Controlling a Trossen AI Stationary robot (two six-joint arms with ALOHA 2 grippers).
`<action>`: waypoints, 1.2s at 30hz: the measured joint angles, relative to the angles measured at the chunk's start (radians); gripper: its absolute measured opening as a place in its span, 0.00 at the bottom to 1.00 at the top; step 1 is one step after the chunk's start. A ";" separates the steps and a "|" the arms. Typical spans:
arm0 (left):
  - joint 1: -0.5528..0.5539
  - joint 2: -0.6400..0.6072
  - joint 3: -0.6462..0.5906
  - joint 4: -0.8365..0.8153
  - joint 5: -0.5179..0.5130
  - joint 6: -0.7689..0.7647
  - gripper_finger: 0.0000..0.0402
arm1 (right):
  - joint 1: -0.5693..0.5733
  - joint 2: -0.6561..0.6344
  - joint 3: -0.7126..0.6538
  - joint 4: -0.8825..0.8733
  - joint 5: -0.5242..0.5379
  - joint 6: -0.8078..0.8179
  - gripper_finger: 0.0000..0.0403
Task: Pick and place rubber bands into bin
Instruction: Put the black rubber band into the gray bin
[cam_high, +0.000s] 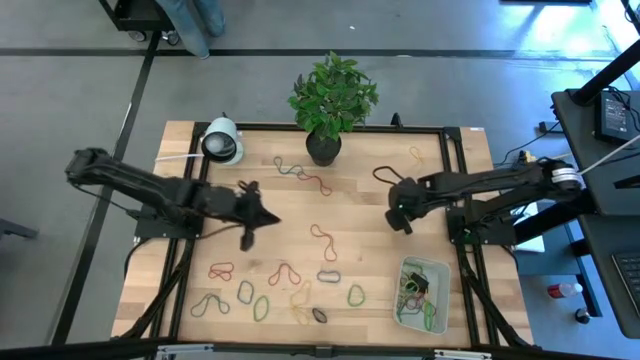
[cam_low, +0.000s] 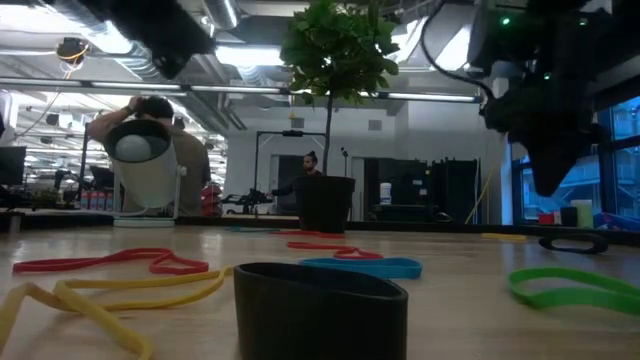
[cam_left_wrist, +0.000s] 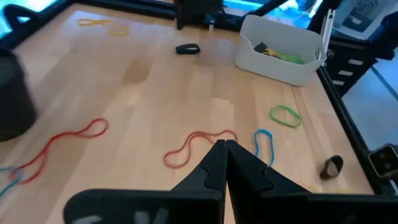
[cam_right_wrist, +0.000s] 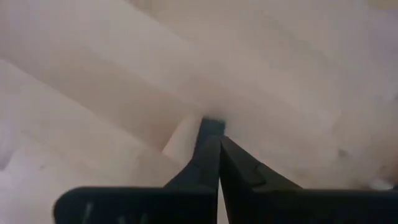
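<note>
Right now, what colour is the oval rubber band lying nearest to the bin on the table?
Green. The rubber band beside the bin shows best in the left wrist view.

Pale wooden table top, planked, smooth, satin sheen, framed by matt black metal rails. Translucent white plastic bin, smooth and faintly glossy. Thin matt rubber bands, red, green, yellow, blue. Matt black plastic fingers on the left gripper; same dull black finish on the right gripper. Dark, matt plant pot; glossy white desk lamp.
</note>
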 joint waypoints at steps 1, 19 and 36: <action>0.003 -0.039 -0.011 -0.024 0.000 0.000 0.00 | 0.000 0.016 0.008 0.003 -0.022 0.002 0.05; 0.011 -0.342 -0.026 -0.325 0.010 0.048 0.00 | 0.003 0.243 0.018 0.013 -0.102 0.161 0.43; 0.008 -0.346 -0.026 -0.374 0.011 0.058 0.00 | 0.080 0.304 0.043 0.091 -0.148 0.212 0.03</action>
